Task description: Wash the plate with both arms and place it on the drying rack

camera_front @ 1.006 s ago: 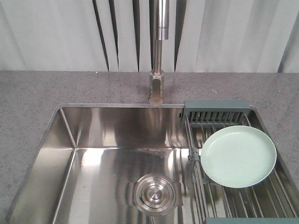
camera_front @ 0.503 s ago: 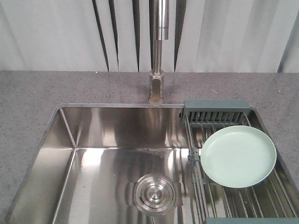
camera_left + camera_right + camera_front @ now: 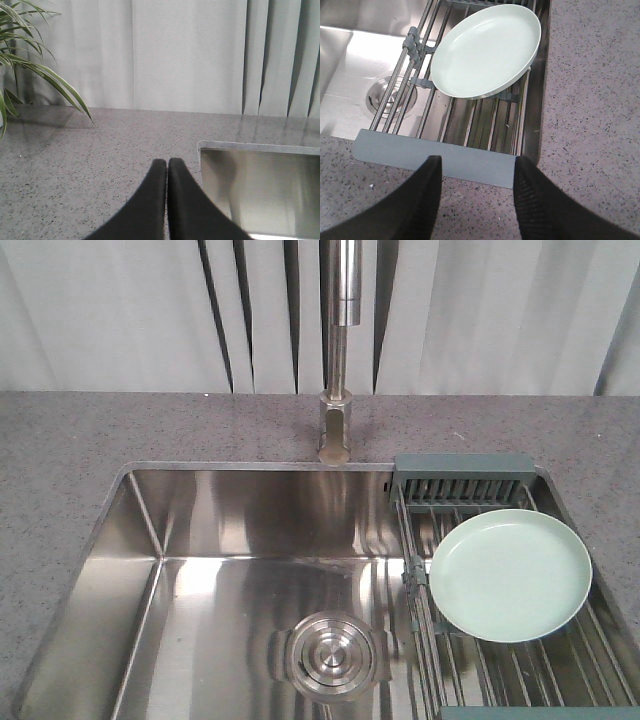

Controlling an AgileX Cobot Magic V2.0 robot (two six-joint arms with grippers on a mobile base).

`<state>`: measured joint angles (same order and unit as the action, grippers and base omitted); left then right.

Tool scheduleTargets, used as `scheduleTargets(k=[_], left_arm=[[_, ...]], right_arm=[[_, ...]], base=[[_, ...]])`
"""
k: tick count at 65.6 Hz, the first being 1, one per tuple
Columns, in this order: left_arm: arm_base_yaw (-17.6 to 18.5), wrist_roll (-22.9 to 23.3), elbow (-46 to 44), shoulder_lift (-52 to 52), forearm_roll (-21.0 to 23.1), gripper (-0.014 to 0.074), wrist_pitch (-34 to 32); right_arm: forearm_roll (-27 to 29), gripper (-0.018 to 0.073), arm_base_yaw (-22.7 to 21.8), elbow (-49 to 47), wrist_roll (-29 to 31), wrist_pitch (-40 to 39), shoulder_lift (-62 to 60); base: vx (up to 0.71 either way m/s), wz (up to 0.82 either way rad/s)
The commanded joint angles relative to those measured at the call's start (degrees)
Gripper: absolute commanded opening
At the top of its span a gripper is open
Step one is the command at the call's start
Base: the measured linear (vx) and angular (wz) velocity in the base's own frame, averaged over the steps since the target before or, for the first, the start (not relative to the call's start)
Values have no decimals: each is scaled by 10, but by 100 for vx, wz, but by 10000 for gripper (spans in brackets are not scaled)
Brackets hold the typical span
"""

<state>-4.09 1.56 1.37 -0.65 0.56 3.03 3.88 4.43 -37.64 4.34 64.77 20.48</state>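
Plate (image 3: 511, 574) lies flat on the drying rack (image 3: 462, 482) right of the sink (image 3: 200, 540); right gripper (image 3: 476, 175) gapes empty nearby, left gripper (image 3: 167, 172) is pressed closed, holding nothing; advise seizing the near rim squarely.

Even, bright, diffuse light is seen in all views. Broad glare streaks are thrown across the sink (image 3: 250, 580) walls. The plate (image 3: 487, 50) is sharply rendered, with a soft sheen. Dark gripper fingers (image 3: 427, 200) are blurred close up.
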Motion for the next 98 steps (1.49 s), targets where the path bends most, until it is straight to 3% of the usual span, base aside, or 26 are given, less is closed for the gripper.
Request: scheduleTargets(k=[1, 29, 39, 50, 64, 83, 98], left_arm=[[-1, 0, -16, -8, 4, -6, -43], [-1, 0, -16, -8, 4, -6, -43], [-1, 0, -16, -8, 4, -6, -43], [-1, 0, -16, -8, 4, -6, -43], [-1, 0, -16, -8, 4, -6, -43], [-1, 0, -16, -8, 4, -6, -43], [-1, 0, -16, -8, 4, -6, -43]], right_arm=[[-2, 329, 0, -13, 2, -33, 6], [-3, 329, 0, -11, 2, -33, 3], [-32, 329, 0, 15, -1, -58, -13], [-34, 295, -1, 81, -20, -165, -54], [-33, 165, -1, 143, -30, -331, -101], [-8, -10, -40, 236, -30, -452, -153], [-2, -7, -41, 321, -29, -629, -182]], base=[[0, 0], [0, 0], [0, 0], [0, 0], [0, 0], [0, 0], [0, 0]])
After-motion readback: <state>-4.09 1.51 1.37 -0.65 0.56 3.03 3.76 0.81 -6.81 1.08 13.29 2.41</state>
